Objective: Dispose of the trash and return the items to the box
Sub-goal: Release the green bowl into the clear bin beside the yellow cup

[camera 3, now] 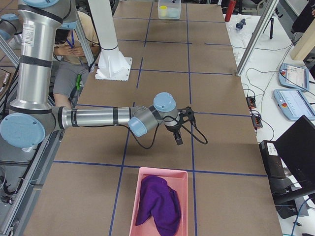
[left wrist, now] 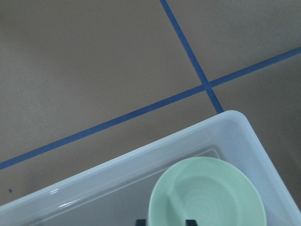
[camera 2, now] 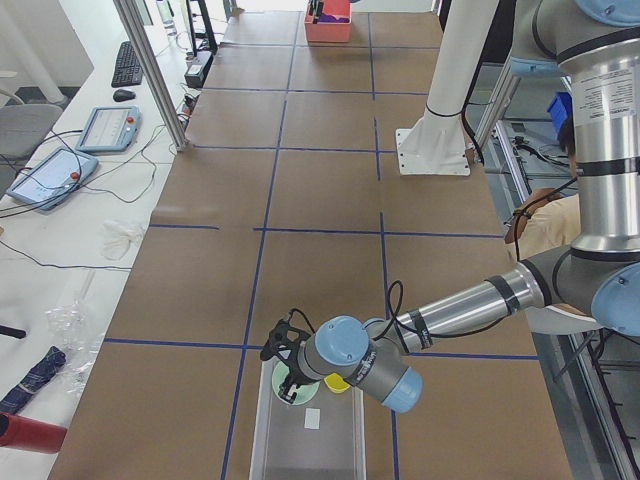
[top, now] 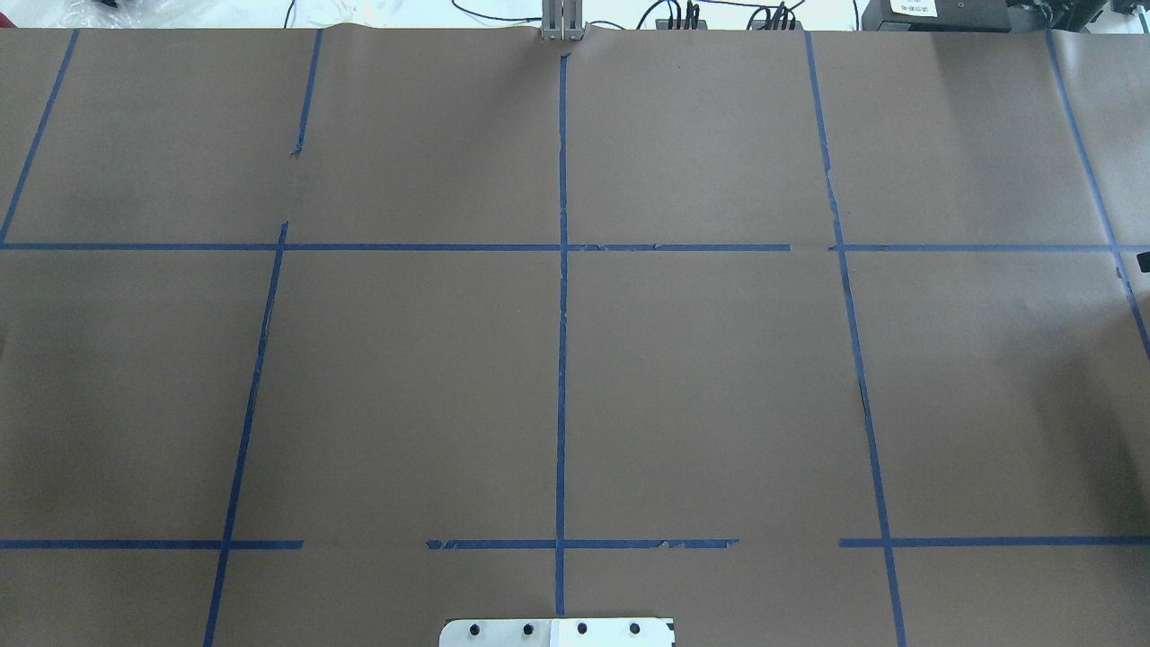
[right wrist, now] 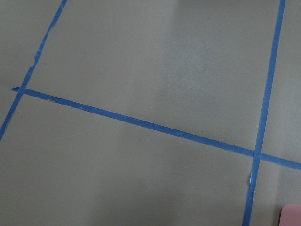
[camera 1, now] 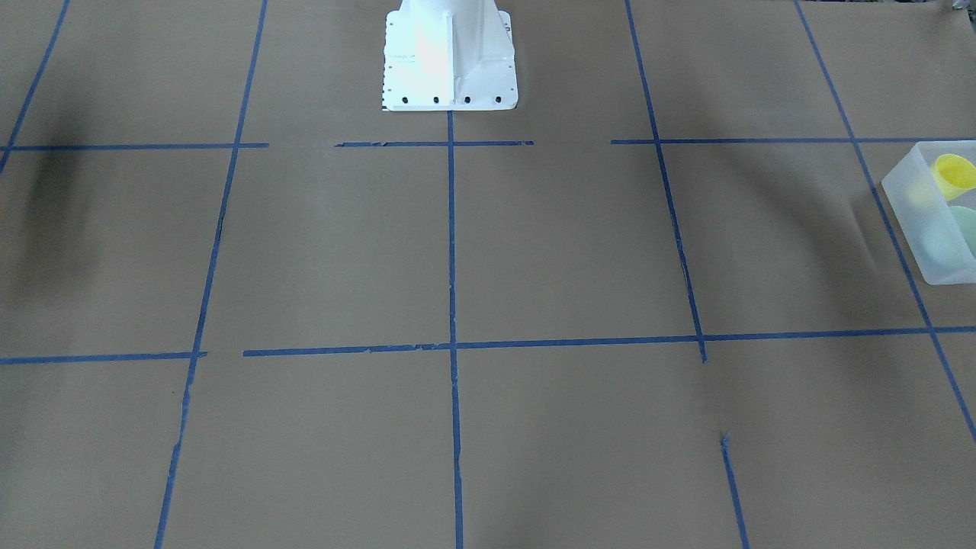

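Mint-green bowl and yellow cup lie inside the frosted bin. Left gripper hovers over the bowl, jaws apart, holding nothing I see; right gripper: wide open, empty. Caution: lifting off-vertical may snag the bowl rim and tip the bin.

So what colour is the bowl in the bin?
The bowl is pale mint green, clearest in the left wrist view.

Box runs off the front view's right edge, clipping cup and bowl; low in the left side view, the left arm hides most of the cup.
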